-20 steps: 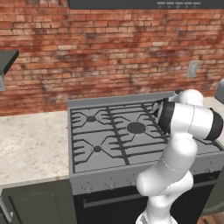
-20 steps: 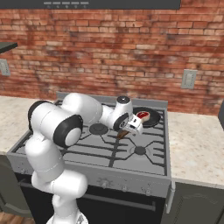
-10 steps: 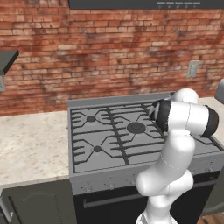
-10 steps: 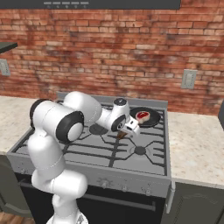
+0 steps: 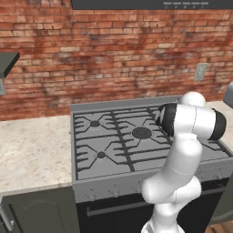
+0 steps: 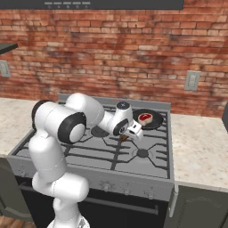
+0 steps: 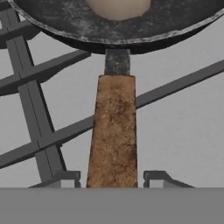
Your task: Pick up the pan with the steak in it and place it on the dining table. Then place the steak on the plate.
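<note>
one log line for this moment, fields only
phase: reach | gripper: open, straddling pan handle | steak: in pan | pan: on stove, not lifted

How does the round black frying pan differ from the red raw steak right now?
The round black frying pan is wide, shallow and dark; the red raw steak is small and thick, with a pale rim. The pan rests on the stove grates; the steak lies inside the pan. Only the pan has a long brown wooden handle. Both sit at the stove's back right.

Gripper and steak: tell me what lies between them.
In the hand view, the pan's wooden handle runs from the gripper to the pan, whose near rim precedes the steak.
</note>
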### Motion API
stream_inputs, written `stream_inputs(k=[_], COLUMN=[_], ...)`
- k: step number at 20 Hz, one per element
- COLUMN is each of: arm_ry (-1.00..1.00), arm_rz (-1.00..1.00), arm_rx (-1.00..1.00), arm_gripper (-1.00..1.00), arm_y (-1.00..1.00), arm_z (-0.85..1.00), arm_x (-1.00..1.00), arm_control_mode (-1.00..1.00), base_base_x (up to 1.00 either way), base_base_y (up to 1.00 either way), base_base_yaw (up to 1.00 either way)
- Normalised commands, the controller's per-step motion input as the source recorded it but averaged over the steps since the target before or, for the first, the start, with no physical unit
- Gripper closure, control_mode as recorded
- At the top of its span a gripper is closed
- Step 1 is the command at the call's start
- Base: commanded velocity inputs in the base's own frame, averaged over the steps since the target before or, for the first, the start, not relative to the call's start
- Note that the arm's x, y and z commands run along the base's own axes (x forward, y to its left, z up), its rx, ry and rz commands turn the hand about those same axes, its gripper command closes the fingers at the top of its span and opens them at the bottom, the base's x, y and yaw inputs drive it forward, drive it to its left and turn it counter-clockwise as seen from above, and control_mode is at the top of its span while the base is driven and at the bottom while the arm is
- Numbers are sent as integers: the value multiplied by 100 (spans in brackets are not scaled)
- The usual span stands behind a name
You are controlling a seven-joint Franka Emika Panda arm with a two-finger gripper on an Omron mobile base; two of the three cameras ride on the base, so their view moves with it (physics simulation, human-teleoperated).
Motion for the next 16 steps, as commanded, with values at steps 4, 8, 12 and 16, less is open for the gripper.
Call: stream_inputs(k=[4, 8, 12, 16], arm_ry=[-1, -3, -9, -19], arm_rz=[-10, -10, -2, 0], arm_rx=[4, 1, 0, 0], arm_gripper=[100, 100, 100, 100], arm_y=[7, 11, 29, 52], arm_z=[51, 78, 83, 70], arm_x=[10, -9, -57, -77], arm_control_mode=[-100, -100, -100, -100], base_base_x=[0, 0, 0, 0], base_base_y=[0, 0, 0, 0], base_base_yaw=[0, 0, 0, 0])
